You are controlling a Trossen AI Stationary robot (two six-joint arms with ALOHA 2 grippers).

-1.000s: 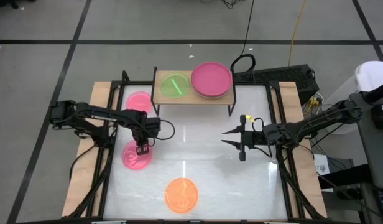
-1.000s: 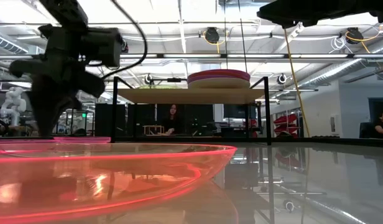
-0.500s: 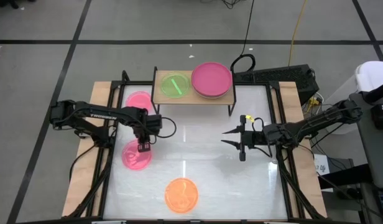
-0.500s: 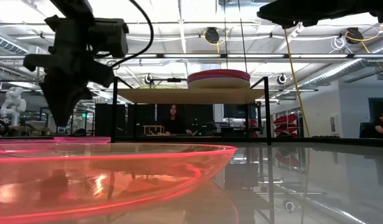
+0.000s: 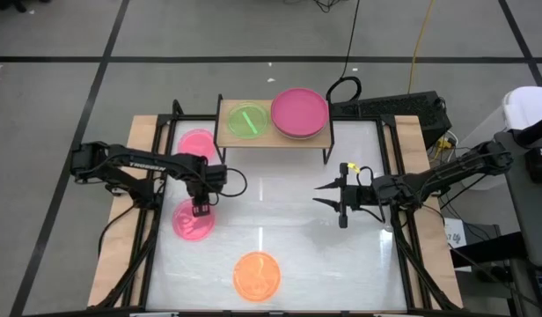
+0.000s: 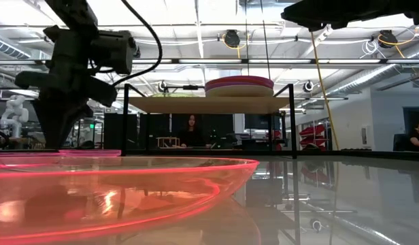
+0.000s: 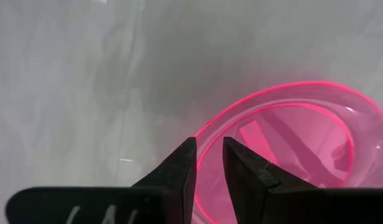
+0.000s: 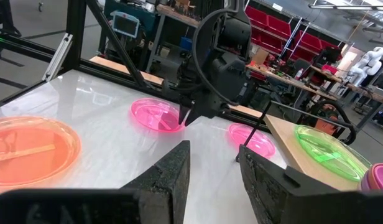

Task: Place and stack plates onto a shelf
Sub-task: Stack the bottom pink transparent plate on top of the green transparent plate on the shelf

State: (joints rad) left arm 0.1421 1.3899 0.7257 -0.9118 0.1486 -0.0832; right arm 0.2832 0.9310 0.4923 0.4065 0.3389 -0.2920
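high view: the left claw (image 5: 200, 210) is seen at centre left, poised over the upper rim of a small translucent pink round plastic plate (image 5: 192, 221) lying on the white desk (image 5: 297, 255). its fingers are parted a little, astride the rim, and nothing is gripped yet. a second translucent pink plate (image 5: 197, 141) lies above it, a translucent orange plate (image 5: 256, 275) at lower centre. on the light-wood shelf (image 5: 225, 132) at upper centre, a translucent green plate (image 5: 248, 121) and a stack of larger opaque plates topped by magenta (image 5: 299, 112) are set side by side. the right claw (image 5: 328, 195) waits open and empty at centre right.

the pink plate is judged light, thin, stiff and slippery; it is best pinched at its raised rim, since the flat base gives no purchase.

the left wrist view alone shows the rim (image 7: 207, 127) running between the two fingers (image 7: 182, 165). the low view alone shows the shelf's (image 6: 209, 103) height on black legs.
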